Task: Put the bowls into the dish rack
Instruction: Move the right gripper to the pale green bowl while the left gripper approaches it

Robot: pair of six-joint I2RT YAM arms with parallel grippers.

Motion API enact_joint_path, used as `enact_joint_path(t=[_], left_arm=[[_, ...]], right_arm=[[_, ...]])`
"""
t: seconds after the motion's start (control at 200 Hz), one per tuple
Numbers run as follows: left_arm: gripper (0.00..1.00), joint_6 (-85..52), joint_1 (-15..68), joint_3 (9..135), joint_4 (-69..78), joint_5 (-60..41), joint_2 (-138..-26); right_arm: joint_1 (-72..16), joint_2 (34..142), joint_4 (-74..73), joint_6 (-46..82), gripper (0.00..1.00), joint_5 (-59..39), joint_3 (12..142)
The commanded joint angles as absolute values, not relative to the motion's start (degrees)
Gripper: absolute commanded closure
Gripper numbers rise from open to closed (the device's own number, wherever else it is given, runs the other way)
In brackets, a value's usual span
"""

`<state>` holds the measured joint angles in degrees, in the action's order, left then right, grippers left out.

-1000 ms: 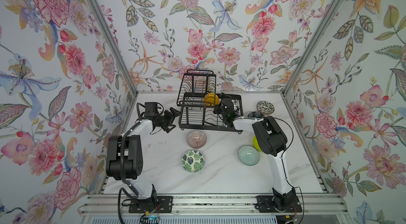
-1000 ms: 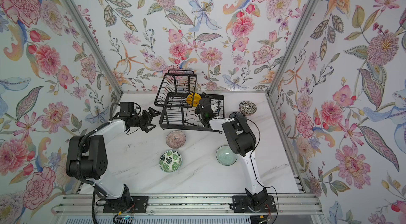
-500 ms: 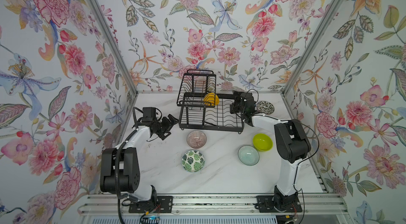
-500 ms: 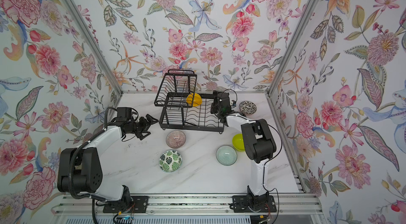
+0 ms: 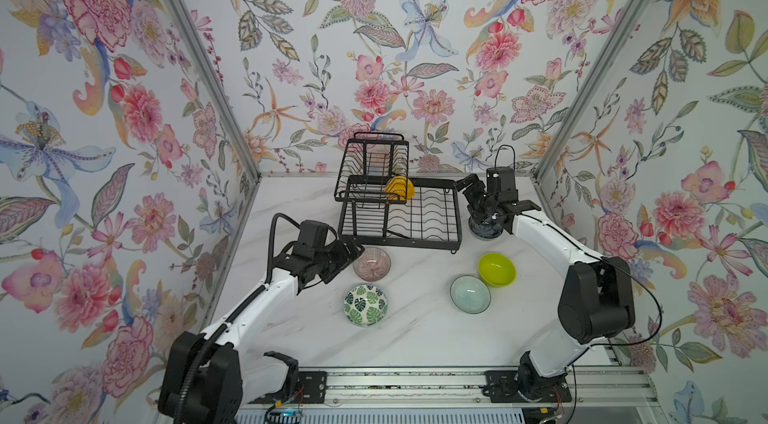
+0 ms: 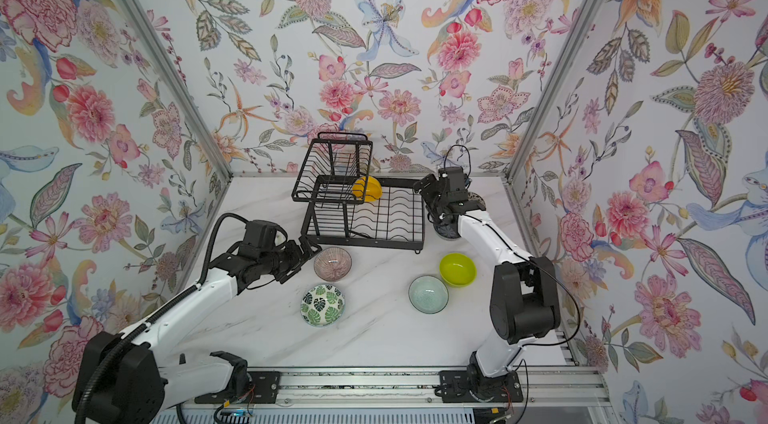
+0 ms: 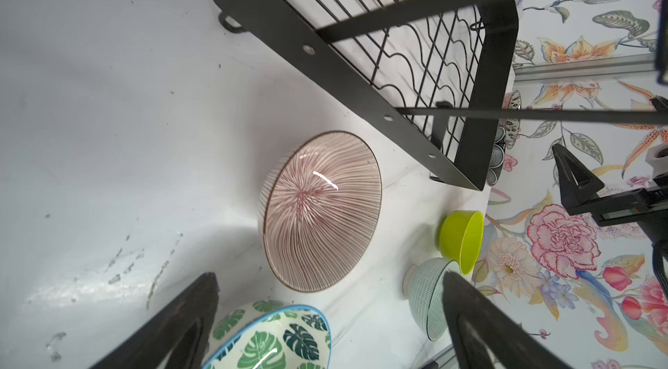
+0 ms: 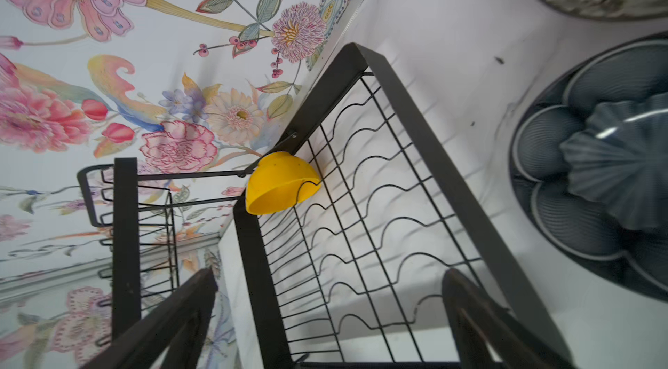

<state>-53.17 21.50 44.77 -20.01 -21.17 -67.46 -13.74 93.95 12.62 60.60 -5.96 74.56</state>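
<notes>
The white marble desk (image 5: 415,343) is smooth, so any bowl pushed rather than pinched would probably skate. The black wire two-tier dish rack (image 5: 403,240) stands at the back with only the yellow round bowl (image 5: 399,188) tipped in its lower tray. Its near corner sits close to the left jaws, and a careless lift could clip it and shift the rack. The pink-brown ribbed bowl (image 5: 372,264) lies just ahead of those jaws, which gape wide and hold nothing (the green-leaf white bowl (image 5: 365,304) sits near enough to be bumped). The right jaws, equally wide and empty, hover by the rack's right rim; the dark blue floral bowl (image 8: 607,168) lies beside them, not between. The pale aqua bowl (image 5: 470,294) and lime green bowl (image 5: 497,269) sit well apart from both
</notes>
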Motion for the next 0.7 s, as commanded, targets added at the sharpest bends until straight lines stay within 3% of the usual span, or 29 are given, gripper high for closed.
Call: enact_joint_path(t=[0.0,0.265,0.5,0.696], left_arm=[[0.01,-58.2,26.2,44.4,-21.6,-11.0,-62.1],[0.01,-56.8,37.2,48.7,-13.8,-11.3,-67.8],[0.01,-51.6,47.0,55.5,-10.6,-13.3,-77.7],[0.01,-54.3,50.9,53.7,-4.8,-16.2,-82.3]], right_arm=[[-13.7,89.1,26.0,48.7,0.01,-1.7,73.4],[-14.3,79.5,38.6,42.0,0.01,0.1,63.6],[-18.7,69.9,50.8,47.9,0.02,3.0,55.5],[-22.8,63.3,51.6,55.3,0.14,3.0,46.0]])
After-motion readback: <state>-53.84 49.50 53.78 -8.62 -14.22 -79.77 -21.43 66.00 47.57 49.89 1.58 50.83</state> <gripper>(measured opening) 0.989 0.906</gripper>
